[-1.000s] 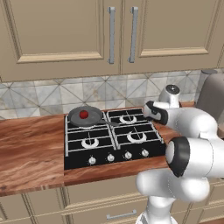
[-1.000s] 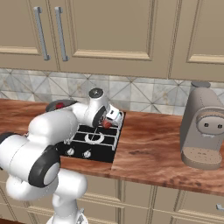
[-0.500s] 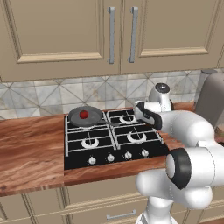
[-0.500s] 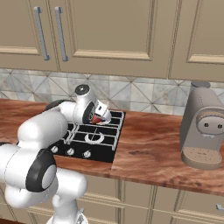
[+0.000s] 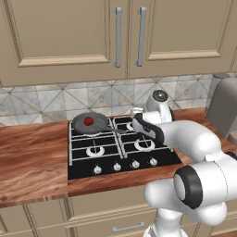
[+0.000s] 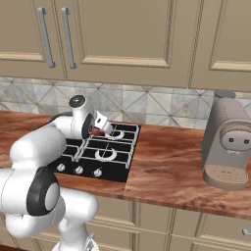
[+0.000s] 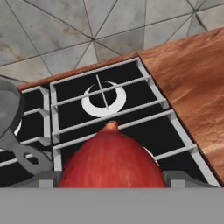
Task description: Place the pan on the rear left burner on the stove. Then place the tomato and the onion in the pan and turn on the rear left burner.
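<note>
Red onion held over the stove

Red-skinned onion (image 7: 110,159) is sitting between the fingers (image 7: 109,177), which are grasping it wide apart above the stove (image 5: 121,159), over its right side. Beyond it, the pan (image 5: 90,123) is resting on the rear left burner (image 5: 92,127), holding the tomato (image 5: 88,121), its handle pointing right. Wooden table (image 6: 171,171) is lying around the stove.

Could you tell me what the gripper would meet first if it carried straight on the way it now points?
Most likely the stove grate near its rear right burner, since the gripper, closed around the red onion, looks down at it; depth is uncertain.
</note>
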Tool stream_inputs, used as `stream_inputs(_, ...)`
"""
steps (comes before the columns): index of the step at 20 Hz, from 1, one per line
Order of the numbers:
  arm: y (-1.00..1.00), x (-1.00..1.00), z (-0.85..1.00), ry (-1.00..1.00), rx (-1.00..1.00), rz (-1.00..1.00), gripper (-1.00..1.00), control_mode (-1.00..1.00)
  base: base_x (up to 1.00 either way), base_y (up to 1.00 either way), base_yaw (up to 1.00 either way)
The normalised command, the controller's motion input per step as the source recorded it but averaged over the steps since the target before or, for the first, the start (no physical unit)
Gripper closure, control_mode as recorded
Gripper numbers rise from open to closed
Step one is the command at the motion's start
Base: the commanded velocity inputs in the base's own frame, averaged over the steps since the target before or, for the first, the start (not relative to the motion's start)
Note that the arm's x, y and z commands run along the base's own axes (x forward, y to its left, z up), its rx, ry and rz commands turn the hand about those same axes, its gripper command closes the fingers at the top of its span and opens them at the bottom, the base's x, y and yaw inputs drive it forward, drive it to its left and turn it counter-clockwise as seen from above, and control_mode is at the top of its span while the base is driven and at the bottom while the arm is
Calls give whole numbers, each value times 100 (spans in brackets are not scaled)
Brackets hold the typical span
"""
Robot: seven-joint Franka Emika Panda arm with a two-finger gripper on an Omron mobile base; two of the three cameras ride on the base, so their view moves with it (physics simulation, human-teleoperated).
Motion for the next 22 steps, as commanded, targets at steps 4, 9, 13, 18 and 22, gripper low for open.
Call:
stream_inputs(4,45,0,12,-3,0,0,100,-100,0,0,0)
stream_inputs(9,45,0,19,0,0,0,100,-100,0,0,0)
stream_inputs(13,46,0,16,0,0,0,100,-100,0,0,0)
stream_inputs(18,43,0,23,0,0,0,100,-100,0,0,0)
stream_inputs(22,45,0,12,0,0,0,100,-100,0,0,0)
